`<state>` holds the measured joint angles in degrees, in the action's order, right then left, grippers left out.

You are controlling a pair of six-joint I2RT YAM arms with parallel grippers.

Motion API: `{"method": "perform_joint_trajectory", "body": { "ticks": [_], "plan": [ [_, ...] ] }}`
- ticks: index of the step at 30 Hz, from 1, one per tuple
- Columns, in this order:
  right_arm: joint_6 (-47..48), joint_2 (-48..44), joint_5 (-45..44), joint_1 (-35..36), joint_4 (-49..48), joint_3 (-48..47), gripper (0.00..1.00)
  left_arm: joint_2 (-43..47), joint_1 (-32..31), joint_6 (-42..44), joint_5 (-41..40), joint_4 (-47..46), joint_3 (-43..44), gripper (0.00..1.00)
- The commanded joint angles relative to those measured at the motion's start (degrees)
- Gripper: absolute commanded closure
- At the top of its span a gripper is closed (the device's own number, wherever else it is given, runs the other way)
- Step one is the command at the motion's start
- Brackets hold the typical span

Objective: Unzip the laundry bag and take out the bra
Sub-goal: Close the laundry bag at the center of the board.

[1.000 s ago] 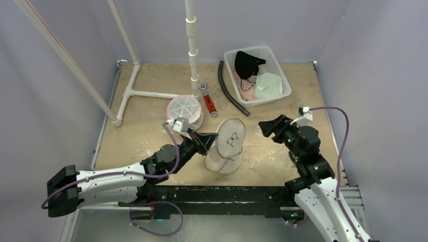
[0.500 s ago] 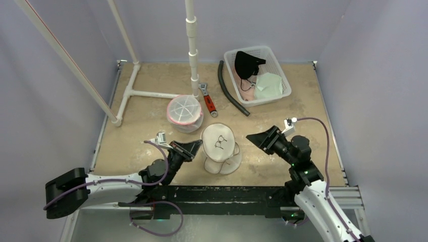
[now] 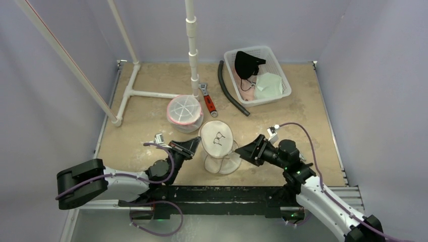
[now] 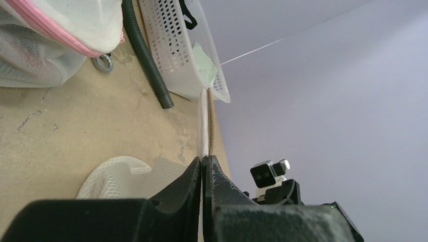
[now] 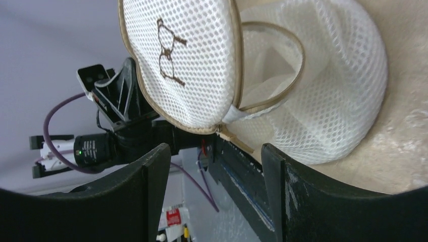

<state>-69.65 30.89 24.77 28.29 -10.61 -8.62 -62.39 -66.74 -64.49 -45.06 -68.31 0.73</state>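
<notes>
Left fingers (image 4: pixel 188 180) pinch the bag's (image 3: pixel 218 140) raised flap edge; my right fingers (image 5: pixel 151 174) are spread just beside its edge. I see the bag sitting near the table's (image 3: pixel 282 106) front edge, between both arms.

Bag (image 3: pixel 218 151) sits near the front of the counter (image 3: pixel 146 111), between my claws: left claw (image 3: pixel 196 144) on its left rim, right claw (image 3: pixel 241 151) just to its right. Behind it is a pouch (image 3: pixel 184 112). Wrench (image 3: pixel 208 102) lies right of the pouch, then hose (image 3: pixel 222 83), then basket (image 3: pixel 252 49) at back right.

laundry bag (image 5: pixel 323 91): contents unclear | pink-trimmed mesh bag (image 4: pixel 75 20): cropped top-left
</notes>
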Motion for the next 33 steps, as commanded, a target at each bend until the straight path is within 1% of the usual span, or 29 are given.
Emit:
{"method": "perform_joint_trajectory", "body": {
  "ticks": [1, 6, 9, 14, 17, 22, 27, 33],
  "plan": [
    [-4.74, 2.18, -2.82, 4.16, -8.18, 0.53, 0.31, -1.40, 0.18, -0.02, -1.00, -8.23, -0.73, 1.00],
    [-7.51, 9.73, -6.01, 8.40, -14.75, 0.23, 0.32, -1.72, 0.21, 0.75, -0.05, -9.40, -0.73, 1.00],
    [-7.96, 13.40, -8.27, 10.73, -15.90, -1.26, 0.33, -1.29, 0.12, 1.26, 0.28, -9.24, -0.73, 1.00],
    [-9.76, 16.97, -12.10, 13.29, -17.94, -1.61, 0.33, -1.14, 0.12, 1.38, 1.05, -9.16, -0.73, 1.00],
    [-12.04, 17.45, -15.04, 14.25, -21.15, -0.62, 0.34, -1.12, 0.05, 1.19, 1.13, -9.45, -1.39, 1.00],
    [-13.83, 19.08, -18.98, 15.03, -22.90, -0.57, 0.35, -1.31, 0.04, 0.33, 1.47, -9.56, -2.75, 1.00],
    [-14.38, 24.22, -19.04, 15.58, -26.40, -1.87, 0.36, -2.47, -0.31, 0.16, 1.62, -10.77, -2.81, 1.00],
    [-14.94, 28.28, -20.56, 16.98, -28.14, -2.92, 0.38, -3.44, -0.82, 0.07, 1.45, -12.36, -3.36, 1.00]
  ]
}}
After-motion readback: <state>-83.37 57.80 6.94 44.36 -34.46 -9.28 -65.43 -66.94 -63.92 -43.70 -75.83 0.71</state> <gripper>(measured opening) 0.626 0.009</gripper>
